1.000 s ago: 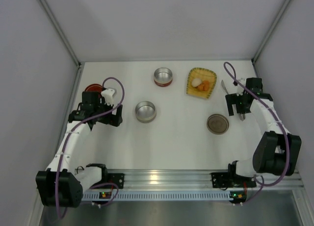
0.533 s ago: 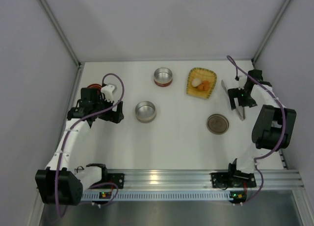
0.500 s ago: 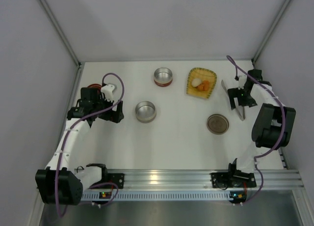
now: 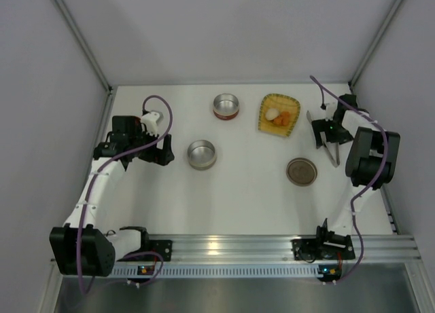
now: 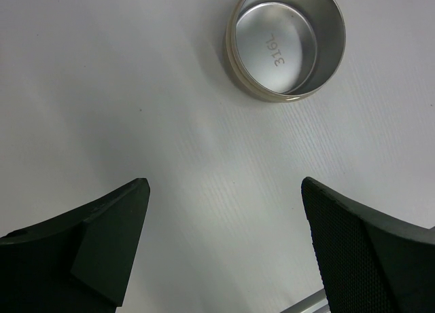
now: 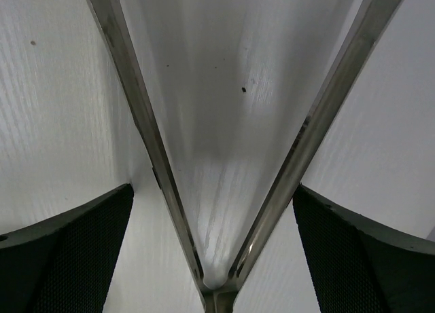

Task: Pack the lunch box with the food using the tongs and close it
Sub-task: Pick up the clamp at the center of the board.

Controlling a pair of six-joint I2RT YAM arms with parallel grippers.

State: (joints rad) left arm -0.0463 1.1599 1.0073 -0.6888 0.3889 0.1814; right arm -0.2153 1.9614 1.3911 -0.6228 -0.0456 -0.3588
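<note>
The tongs (image 4: 332, 155) lie flat at the table's right edge. In the right wrist view their two steel arms (image 6: 138, 109) form a V joined near the bottom. My right gripper (image 4: 324, 135) is open low over them, and my right gripper (image 6: 212, 191) has a finger outside each arm, touching neither. The food (image 4: 279, 115), a whitish lump and orange chunks, sits in the yellow woven tray (image 4: 265, 123). One round steel lunch box tin (image 4: 202, 155) stands mid-table, empty (image 5: 285, 41). My left gripper (image 4: 165, 154), seen also as left gripper (image 5: 224, 184), is open with nothing between its fingers, left of that tin.
A second steel tin with a red band (image 4: 226, 106) stands at the back centre. A flat round lid (image 4: 302, 171) lies in front of the yellow tray. A red object (image 4: 126, 123) is mostly hidden behind my left arm. Walls close the left, right and back.
My right arm has folded back and carried its open gripper rearward along the tongs. My left gripper has shifted slightly toward the back. Both grippers stayed open.
</note>
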